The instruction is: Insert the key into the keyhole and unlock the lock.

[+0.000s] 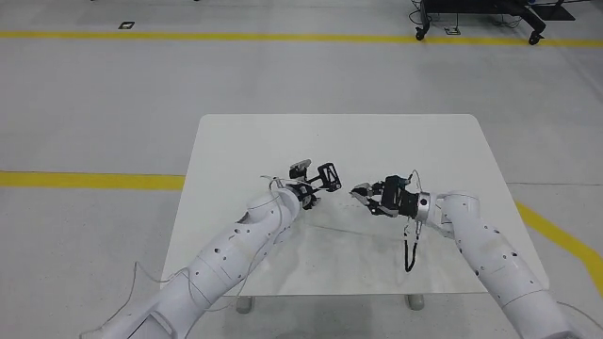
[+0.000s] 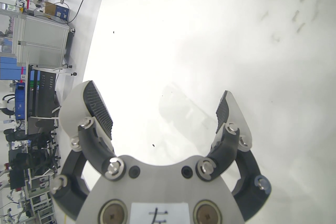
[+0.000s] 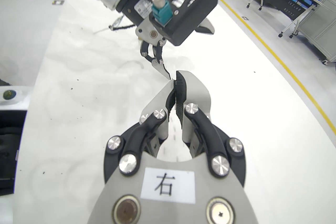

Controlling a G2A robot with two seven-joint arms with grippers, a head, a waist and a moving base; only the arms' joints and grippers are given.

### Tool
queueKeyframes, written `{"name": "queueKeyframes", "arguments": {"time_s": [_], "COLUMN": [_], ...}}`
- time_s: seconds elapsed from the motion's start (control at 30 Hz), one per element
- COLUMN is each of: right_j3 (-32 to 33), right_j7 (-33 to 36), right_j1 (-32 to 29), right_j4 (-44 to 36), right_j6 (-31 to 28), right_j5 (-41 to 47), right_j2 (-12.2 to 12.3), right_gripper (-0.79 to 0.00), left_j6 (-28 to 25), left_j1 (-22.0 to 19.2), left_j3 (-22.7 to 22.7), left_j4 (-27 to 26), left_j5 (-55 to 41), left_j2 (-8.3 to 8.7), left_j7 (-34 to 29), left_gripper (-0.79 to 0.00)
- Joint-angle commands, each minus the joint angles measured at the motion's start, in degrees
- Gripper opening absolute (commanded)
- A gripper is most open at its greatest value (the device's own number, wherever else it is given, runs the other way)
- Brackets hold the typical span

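Over the middle of the white table (image 1: 236, 141), the left gripper (image 2: 157, 93) hangs with jaws released and empty, its tip close to the right gripper (image 3: 175, 80), whose jaws are clenched together; whether they grasp anything cannot be told.

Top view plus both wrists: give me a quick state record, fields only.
table: white, both arms over it
left gripper: open, above the table, nothing between its pads
right gripper: shut, pads pressed together at the tips
spacing: the two grippers face each other near the table's middle, tips close; contact cannot be told
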Motion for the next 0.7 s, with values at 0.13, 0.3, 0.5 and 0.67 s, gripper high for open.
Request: {"name": "queueKeyframes", "arguments": {"time_s": [0.13,0.3,0.5,0.67], "right_j3": [3.54,3.54,3.54,-1.33], "right_j7": [-7.26,-7.26,-7.26,-6.00], "right_j1": [-1.37,-1.37,-1.37,-0.15], "right_j4": [2.65,2.65,2.65,4.33], "right_j6": [-4.19,-4.19,-4.19,-4.19], "right_j5": [2.01,2.01,2.01,15.53], "right_j2": [1.30,1.30,1.30,0.39], "right_gripper": [-0.785,-0.785,-0.785,-0.785], "left_j6": [2.72,3.33,4.96,9.26], "left_j1": [0.36,0.67,1.02,9.91], "left_j3": [-1.43,-1.96,-2.64,-14.39], "left_j4": [-1.09,-1.94,-2.64,-8.01], "left_j5": [-0.18,-0.34,0.24,-4.62], "left_j2": [-0.34,-0.26,-0.11,3.28], "left_j7": [1.35,1.39,2.63,20.53], "left_gripper": [0.000,0.000,0.000,0.000]}}
